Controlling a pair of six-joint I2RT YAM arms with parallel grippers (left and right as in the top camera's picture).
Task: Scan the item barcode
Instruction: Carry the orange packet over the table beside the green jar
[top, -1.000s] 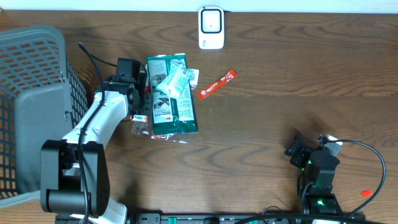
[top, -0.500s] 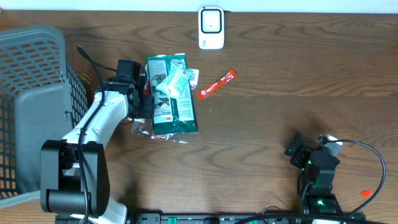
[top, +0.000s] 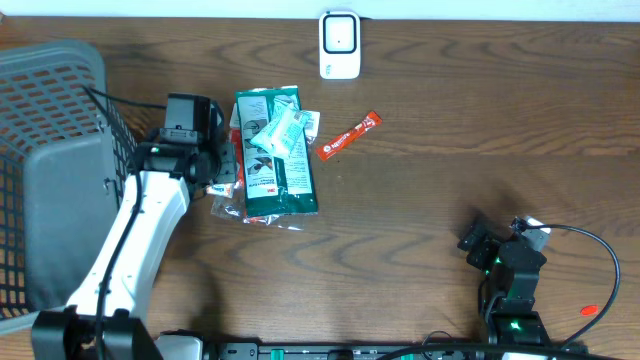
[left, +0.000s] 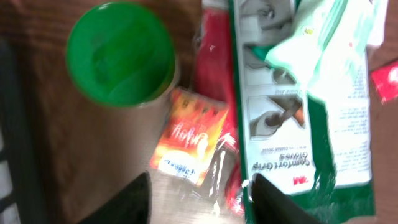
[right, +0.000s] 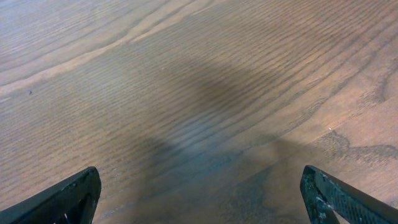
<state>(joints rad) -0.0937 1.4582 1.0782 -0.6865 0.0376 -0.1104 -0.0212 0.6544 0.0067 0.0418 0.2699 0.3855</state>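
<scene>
Left arm sits nearer the basket than before, left gripper open and empty, orange sachet straight ahead of it, just beside the green glove packet whose long axis runs toward the scanner; right gripper spread wide, well apart.

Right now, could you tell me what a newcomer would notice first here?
Left of centre, a green-and-white glove pack tops a heap of packets, the left gripper open over its edge. A white scanner sits at the far edge; a grey basket fills the left.
</scene>
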